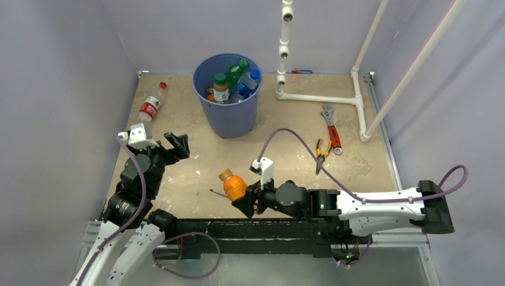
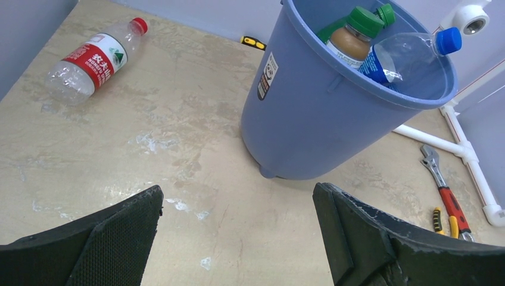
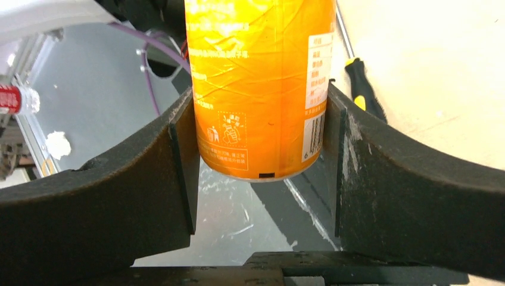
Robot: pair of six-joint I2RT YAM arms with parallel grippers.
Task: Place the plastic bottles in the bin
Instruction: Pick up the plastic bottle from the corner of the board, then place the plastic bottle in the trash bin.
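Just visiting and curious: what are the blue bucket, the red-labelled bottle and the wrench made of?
Blue bucket: moulded plastic by the look, smooth, uniform colour, soft sheen. Red-labelled bottle: thin clear plastic, see-through, with a glossy label. Wrench: seemingly grey metal at the head; the red handle may be a plastic or rubber coating.

The left arm and right arm are white low down and black higher up. A purple cable loops along each. The left pincer and right pincer have thick black fingers.
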